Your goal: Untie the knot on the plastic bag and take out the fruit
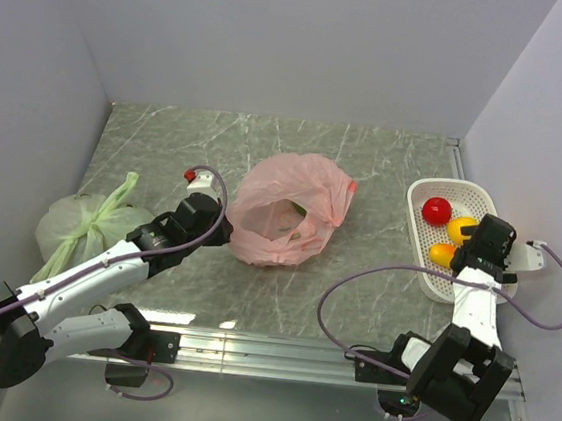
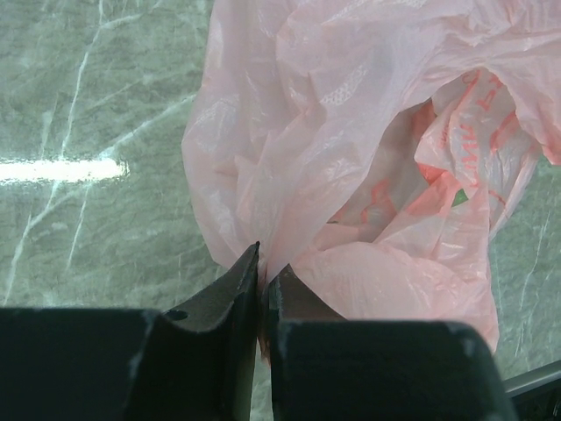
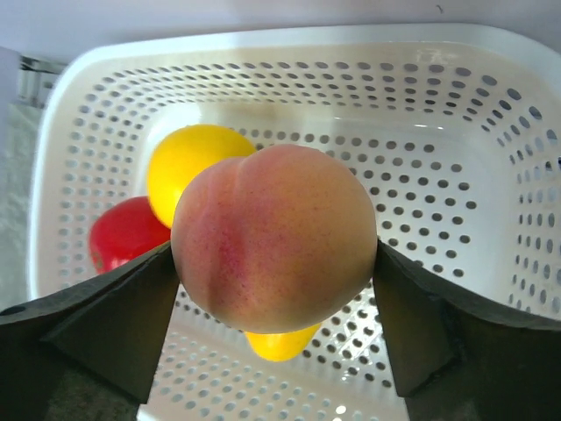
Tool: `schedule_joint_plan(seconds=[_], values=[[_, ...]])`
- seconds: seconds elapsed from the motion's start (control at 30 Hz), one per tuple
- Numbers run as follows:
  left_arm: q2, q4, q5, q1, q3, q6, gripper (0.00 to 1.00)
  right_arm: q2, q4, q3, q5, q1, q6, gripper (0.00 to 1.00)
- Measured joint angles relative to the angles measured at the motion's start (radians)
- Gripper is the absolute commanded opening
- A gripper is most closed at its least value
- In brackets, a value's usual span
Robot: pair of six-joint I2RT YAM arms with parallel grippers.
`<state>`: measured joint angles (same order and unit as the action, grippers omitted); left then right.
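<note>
The pink plastic bag (image 1: 286,211) lies open in the middle of the table, its mouth facing up; no tied knot shows. My left gripper (image 1: 221,226) is shut on the bag's left edge; in the left wrist view the gripper (image 2: 265,274) pinches a fold of the pink plastic bag (image 2: 351,158). My right gripper (image 1: 470,252) hangs over the white basket (image 1: 484,197). In the right wrist view the gripper (image 3: 273,263) has a peach (image 3: 273,237) between its open fingers above the basket (image 3: 438,132). A red fruit (image 3: 123,232) and two yellow fruits (image 3: 188,162) lie in the basket.
A pale green tied bag (image 1: 84,220) sits at the left, beside my left arm. The basket stands against the right wall. Grey walls close the table at the back and on both sides.
</note>
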<state>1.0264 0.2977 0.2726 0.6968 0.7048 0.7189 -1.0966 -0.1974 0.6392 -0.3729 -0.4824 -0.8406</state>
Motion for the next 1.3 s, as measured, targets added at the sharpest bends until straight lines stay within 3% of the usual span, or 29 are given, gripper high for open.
schedule_joint_plan(seconds=[0.47,0.7,0.97,1.3], values=[[0.001,0.003,-0.013,0.0,0.001,-0.001,0.22,0.134,-0.016,0.005,0.022,0.025,0.045,1.0],[0.01,0.023,-0.006,0.0,0.016,-0.004,0.22,0.144,-0.008,0.032,0.044,0.201,0.186,0.93],[0.036,0.024,-0.004,0.0,0.019,-0.004,0.22,0.068,0.132,0.165,0.386,0.592,0.525,0.94],[0.046,0.023,-0.003,0.0,0.018,0.0,0.22,-0.28,0.193,0.43,0.686,0.71,0.723,1.0]])
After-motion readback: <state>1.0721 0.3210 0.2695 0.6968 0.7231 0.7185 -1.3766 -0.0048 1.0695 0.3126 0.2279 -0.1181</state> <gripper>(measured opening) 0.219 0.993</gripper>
